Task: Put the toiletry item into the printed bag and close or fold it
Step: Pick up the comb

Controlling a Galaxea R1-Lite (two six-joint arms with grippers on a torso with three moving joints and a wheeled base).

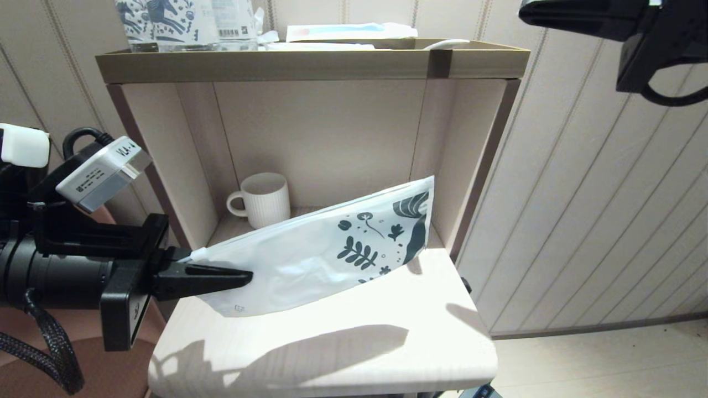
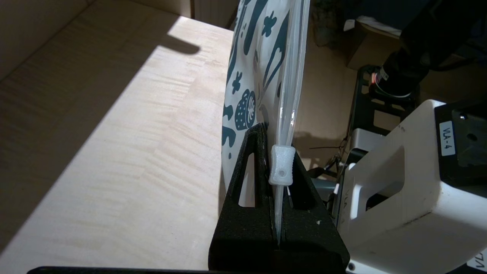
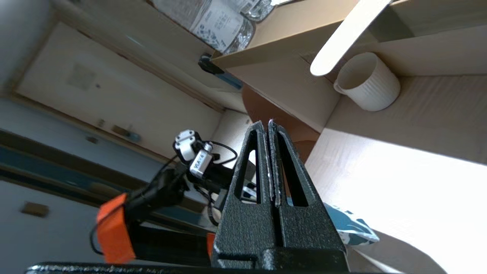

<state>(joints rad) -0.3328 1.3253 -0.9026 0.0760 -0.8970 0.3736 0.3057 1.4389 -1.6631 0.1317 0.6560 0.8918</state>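
On the left, the left gripper (image 1: 243, 276) is clamped on the near-left end of the printed bag (image 1: 310, 260), its two fingers pressed together over the zip edge, with the small white zip slider (image 2: 281, 165) sitting right at the fingertips in the left wrist view. The bag is lifted off the pale table (image 1: 343, 342) at that end and slopes up and away to the right, its leaf-and-flower end reaching toward the right wall of the open cubby (image 1: 326, 132). The pictures do not show whether a toiletry item is already inside; the pouch looks slightly full but nothing can be made out through it. Judging by the right gripper up at shelf-top height, the step in hand seems to be fetching an item, and the next move would call for the right gripper to open while the left holds the bag still. Behind the bag, a ribbed white mug (image 1: 266, 199) stands in the cubby, apparently empty. On the shelf top (image 1: 310, 63) lie a horse-patterned package (image 1: 166, 22) and a flat packet (image 1: 348, 30). At the far upper right, the right gripper (image 3: 271, 129) hangs high above the table, well apart from the bag, its fingers together on nothing.
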